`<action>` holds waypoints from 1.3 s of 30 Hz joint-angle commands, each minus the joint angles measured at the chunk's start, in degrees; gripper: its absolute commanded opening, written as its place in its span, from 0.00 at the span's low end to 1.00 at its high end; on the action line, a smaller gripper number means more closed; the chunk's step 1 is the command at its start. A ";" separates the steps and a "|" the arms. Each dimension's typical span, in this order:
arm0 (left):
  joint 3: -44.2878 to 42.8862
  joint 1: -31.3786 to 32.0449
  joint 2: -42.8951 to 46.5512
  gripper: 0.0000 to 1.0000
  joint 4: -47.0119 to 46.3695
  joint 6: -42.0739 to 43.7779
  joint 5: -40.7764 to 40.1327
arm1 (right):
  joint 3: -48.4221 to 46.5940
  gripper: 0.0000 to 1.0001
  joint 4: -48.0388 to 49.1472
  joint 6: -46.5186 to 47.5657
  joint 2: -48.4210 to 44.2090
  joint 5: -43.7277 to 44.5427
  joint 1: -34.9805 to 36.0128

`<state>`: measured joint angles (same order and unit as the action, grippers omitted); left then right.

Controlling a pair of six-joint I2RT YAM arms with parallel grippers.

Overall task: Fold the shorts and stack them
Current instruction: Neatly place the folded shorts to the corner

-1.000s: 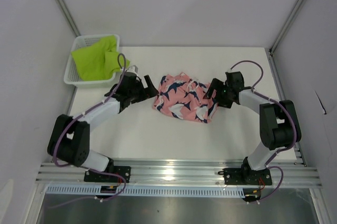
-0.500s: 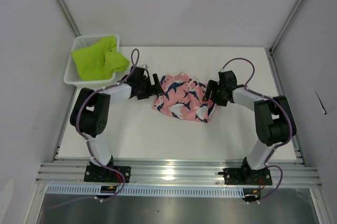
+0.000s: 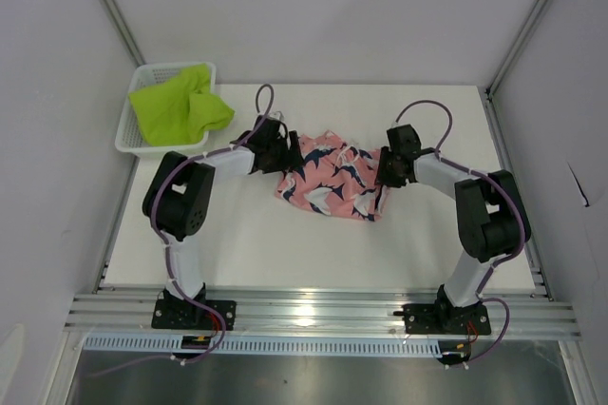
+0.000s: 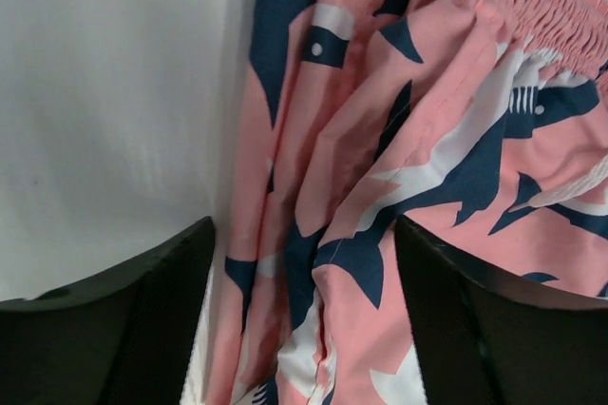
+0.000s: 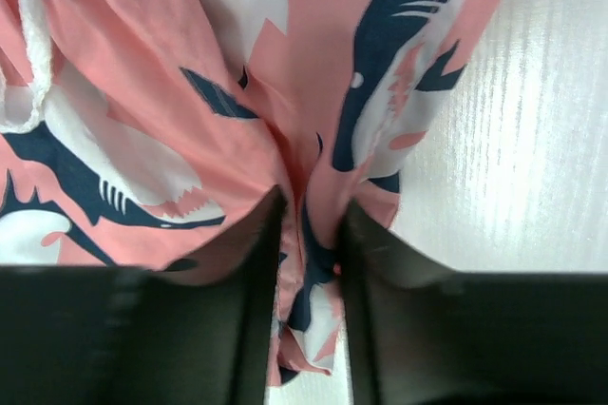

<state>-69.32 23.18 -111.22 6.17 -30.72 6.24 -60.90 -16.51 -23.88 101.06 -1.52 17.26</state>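
The left gripper (image 4: pixel 302 234) stands spread wide. Its fingers (image 4: pixel 142 319) straddle one edge of the coral-pink shorts (image 3: pixel 332 184), with a rumpled fold lying loose between them. The right gripper (image 5: pixel 312 210) is clamped on the opposite edge, a ridge of printed cloth squeezed between its fingers (image 5: pixel 237 272). The shorts lie on the table (image 3: pixel 285 253) between the two tools. Well apart from the left gripper, on its outer side, the lime-green shorts (image 3: pixel 176 106) sit in the white basket (image 3: pixel 126 142).
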 commanded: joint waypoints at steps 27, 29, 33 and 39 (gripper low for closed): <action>-3.61 31.92 -3.73 0.00 -0.11 -12.43 -24.43 | -0.01 0.00 -12.76 0.68 -6.03 23.92 -8.11; -8.70 35.07 -5.75 0.00 0.77 -13.05 -24.61 | 2.19 0.00 -12.23 -0.03 -7.36 27.60 -11.09; -17.15 38.78 -12.95 0.00 3.22 -13.14 -24.43 | 5.00 0.00 -12.05 -2.92 -9.64 29.64 -18.90; -24.80 42.82 -16.39 0.00 1.30 -12.52 -24.52 | 9.30 0.00 -10.12 -6.18 -12.81 30.17 -29.29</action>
<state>-89.89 64.60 -126.78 7.90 -42.54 -16.62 -53.56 -28.40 -26.74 91.68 25.26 -8.67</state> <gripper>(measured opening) 0.007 0.007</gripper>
